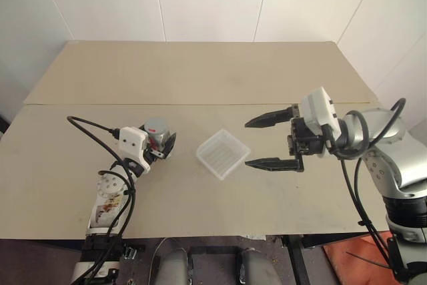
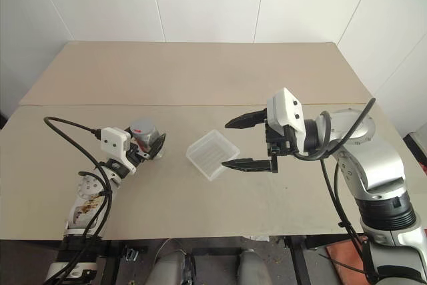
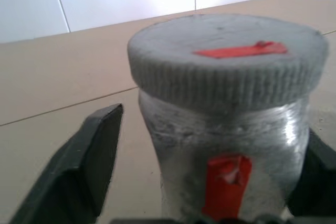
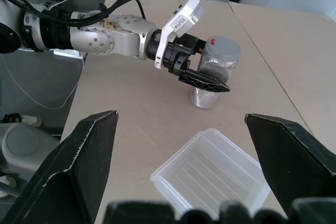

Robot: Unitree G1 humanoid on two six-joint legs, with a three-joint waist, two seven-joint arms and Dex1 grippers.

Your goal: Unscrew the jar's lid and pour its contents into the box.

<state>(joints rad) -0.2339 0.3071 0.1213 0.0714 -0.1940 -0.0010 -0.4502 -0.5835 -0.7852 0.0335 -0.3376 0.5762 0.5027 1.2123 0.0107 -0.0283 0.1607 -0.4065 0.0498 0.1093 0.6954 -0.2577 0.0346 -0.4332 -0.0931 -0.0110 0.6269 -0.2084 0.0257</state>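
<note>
Left wrist view shows a gap between tool finger (image 3: 79, 171) and jar (image 3: 226, 156).

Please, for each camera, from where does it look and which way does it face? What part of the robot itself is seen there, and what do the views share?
Left and right eye views: on the head, looking forward and down at the table; both arms show.
Left wrist view: on the left wrist, looking along the left gripper at the jar and lid between its fingers.
Right wrist view: on the right wrist, looking past the open right gripper down at the box; the left arm shows beyond.
Shared: the jar appears in all views.
</note>
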